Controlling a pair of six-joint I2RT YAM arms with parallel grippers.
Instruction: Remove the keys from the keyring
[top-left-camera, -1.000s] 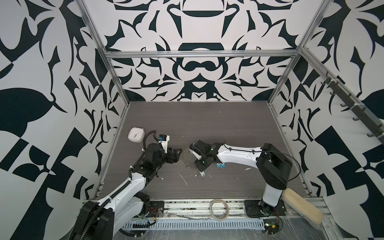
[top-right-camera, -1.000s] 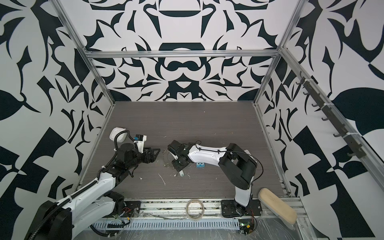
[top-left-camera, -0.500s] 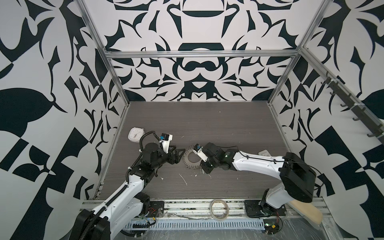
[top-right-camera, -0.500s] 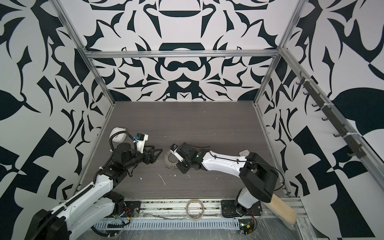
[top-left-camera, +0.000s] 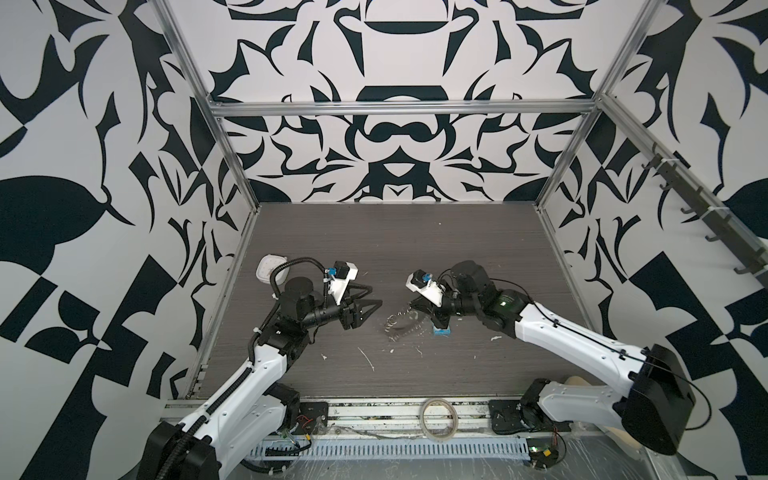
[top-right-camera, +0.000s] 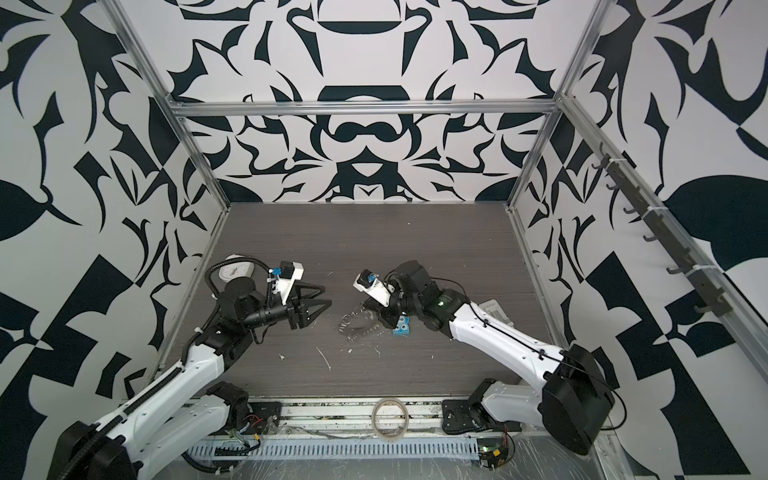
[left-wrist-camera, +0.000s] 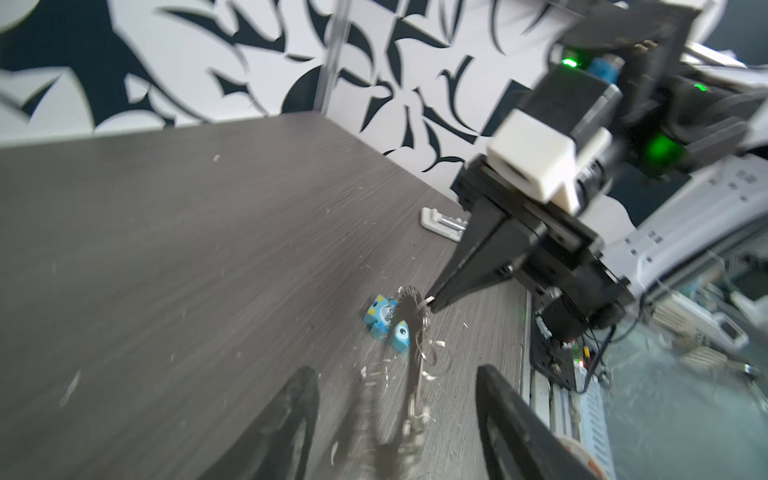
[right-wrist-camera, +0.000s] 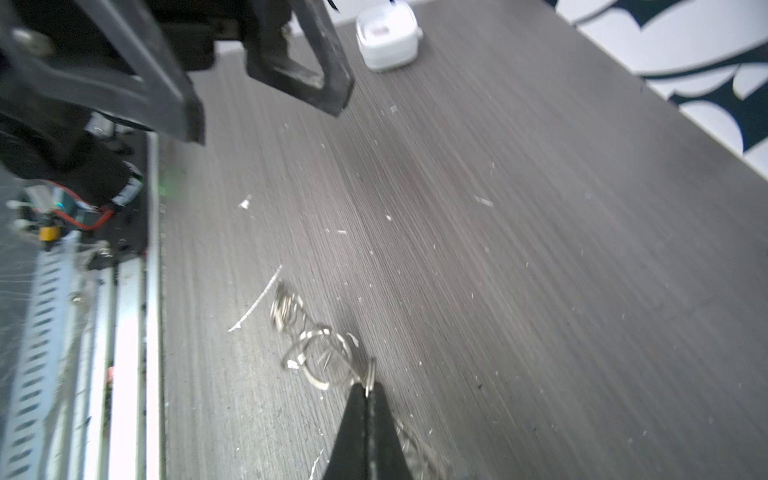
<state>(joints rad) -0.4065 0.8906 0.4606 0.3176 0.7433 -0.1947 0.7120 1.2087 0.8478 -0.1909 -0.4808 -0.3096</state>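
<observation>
The keyring (top-left-camera: 401, 322) is a grey metal ring fringed with small loops. It is blurred in both top views (top-right-camera: 353, 322) and hangs edge-on in the left wrist view (left-wrist-camera: 415, 332). My right gripper (right-wrist-camera: 369, 388) is shut on one of its small rim loops (top-left-camera: 422, 318). My left gripper (top-left-camera: 376, 295) stands open a short way to the keyring's left, nothing between its fingers (left-wrist-camera: 511, 415). A pale oblong key tag (top-right-camera: 494, 309) lies on the table behind the right arm, apart from the keyring (left-wrist-camera: 441, 220).
A blue block with cartoon eyes (top-left-camera: 441, 331) lies just beside the keyring, under the right gripper (left-wrist-camera: 386, 318). A white round case (top-left-camera: 270, 268) sits at the far left by the wall. A beige tape roll (top-left-camera: 437, 417) rests on the front rail. Pale scraps litter the table.
The right arm has moved up, lifting the keyring with it. The left gripper's jaws have narrowed somewhat but stay open.
</observation>
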